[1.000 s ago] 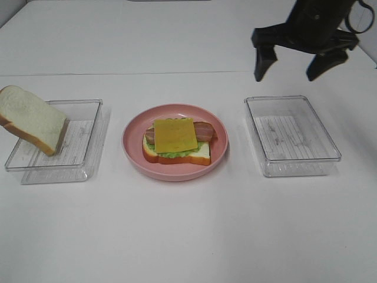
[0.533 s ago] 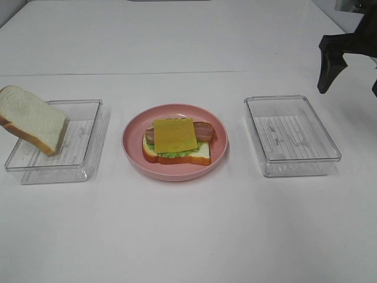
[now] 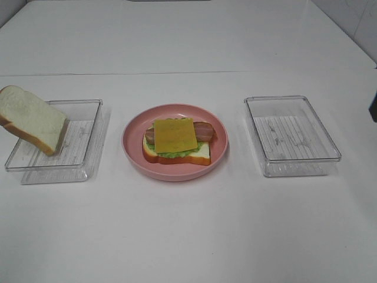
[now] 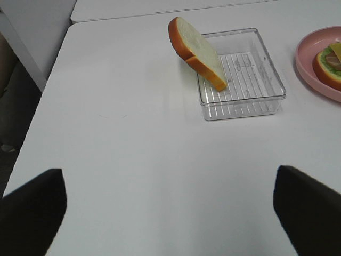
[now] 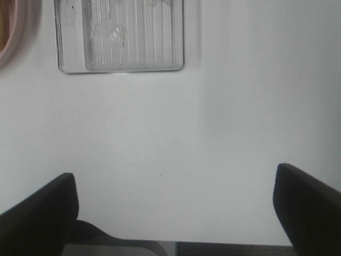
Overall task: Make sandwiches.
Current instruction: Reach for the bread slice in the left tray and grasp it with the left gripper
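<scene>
The left gripper hangs above bare white desk with its two dark fingers spread wide apart and nothing between them. Ahead of it, well apart, stands a clear plastic tray with a ribbed floor. A loose slice of white bread with a brown crust leans tilted on that tray, its lower end down inside and its upper end sticking out over the tray's far rim, away from the plate. From the high camera the same slice and tray sit at the left side of the desk.

Beyond the tray, off to the left gripper's right side, is the pink plate, and only its edge shows in the left wrist view. In the high view the plate lies between the two trays and carries the sandwich stack: a bread slice at the bottom, green lettuce peeking out over it, a reddish-brown bacon strip lying across, and a square yellow cheese slice on top.

The right gripper is likewise wide apart, fingers holding nothing, over bare desk. A second clear tray lies ahead of it, well apart, with a sliver of the plate beside that. In the high view this tray stands right of the plate.
</scene>
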Controlling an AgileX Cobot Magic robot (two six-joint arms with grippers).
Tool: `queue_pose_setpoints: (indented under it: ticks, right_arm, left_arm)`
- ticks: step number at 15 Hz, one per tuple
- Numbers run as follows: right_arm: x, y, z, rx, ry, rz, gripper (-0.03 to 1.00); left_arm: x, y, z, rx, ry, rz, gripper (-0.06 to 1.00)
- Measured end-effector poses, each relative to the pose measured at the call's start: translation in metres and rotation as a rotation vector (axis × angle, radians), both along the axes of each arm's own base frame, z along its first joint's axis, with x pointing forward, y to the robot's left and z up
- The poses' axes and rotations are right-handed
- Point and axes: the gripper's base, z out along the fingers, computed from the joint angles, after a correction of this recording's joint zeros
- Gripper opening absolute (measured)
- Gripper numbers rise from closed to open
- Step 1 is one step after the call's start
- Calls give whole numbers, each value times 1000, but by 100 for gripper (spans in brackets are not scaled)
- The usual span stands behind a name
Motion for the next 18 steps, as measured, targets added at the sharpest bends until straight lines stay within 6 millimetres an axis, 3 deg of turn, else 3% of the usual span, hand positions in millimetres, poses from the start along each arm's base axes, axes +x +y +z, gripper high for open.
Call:
queue_pose_setpoints:
  ticks: [3,7,11,18]
  right_arm:
    - [-75,0,7,-12,-132,1,95]
    - [-142,1,-8,-17,-278,0,95]
    - [-195,2,-40,-20,-436,0,95]
    - [-227,3,-46,-23,-655,-2,95]
  left_arm:
    - [0,0,0,0,0,0,98]
    - [0,0,0,0,0,0,98]
    - [0,0,0,0,0,0,98]
    - [0,0,0,0,0,0,98]
